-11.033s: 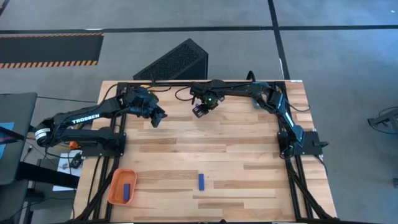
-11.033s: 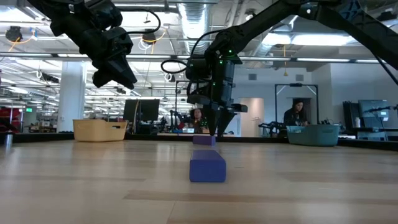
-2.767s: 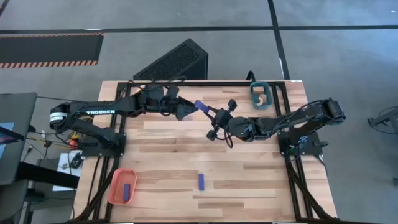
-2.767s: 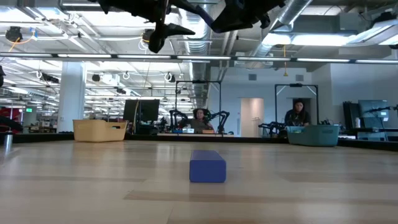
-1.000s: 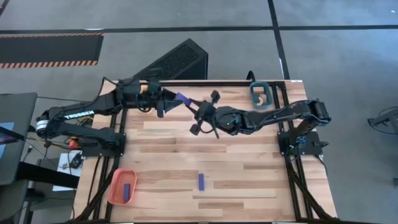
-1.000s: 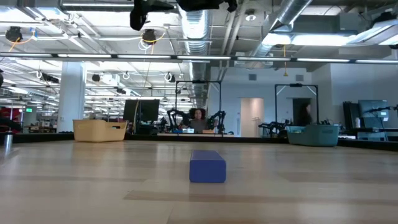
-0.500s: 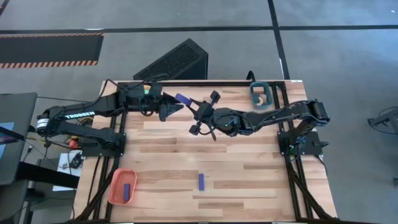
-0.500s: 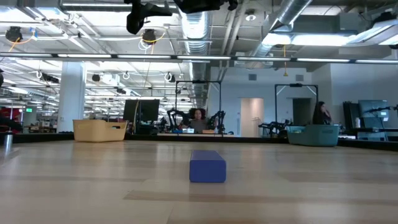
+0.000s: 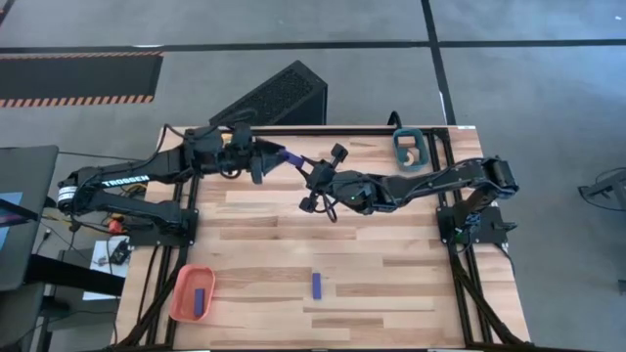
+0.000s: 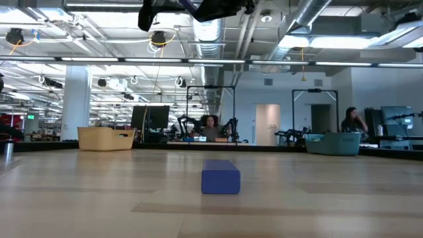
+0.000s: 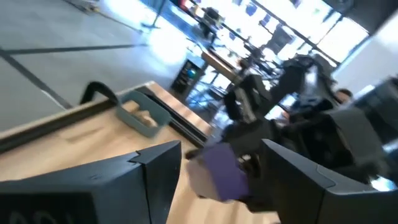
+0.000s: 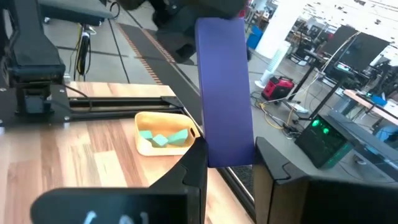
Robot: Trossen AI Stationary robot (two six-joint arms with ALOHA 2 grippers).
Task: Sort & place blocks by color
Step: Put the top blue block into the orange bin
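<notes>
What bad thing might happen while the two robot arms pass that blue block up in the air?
The right gripper pinches the dark blue block by one end only, high above the table. It might slip out and fall. The left gripper is open around the block's other end; if the right lets go before the left shuts, the block may drop. The two grippers are close and could bump.

Dark blue blocks (image 9: 317,285), orange tray (image 9: 182,295), teal tray (image 9: 408,149), yellow tray (image 12: 163,134) of cyan pieces (image 12: 163,137), pale striped wood bench (image 9: 391,254), black arms.
</notes>
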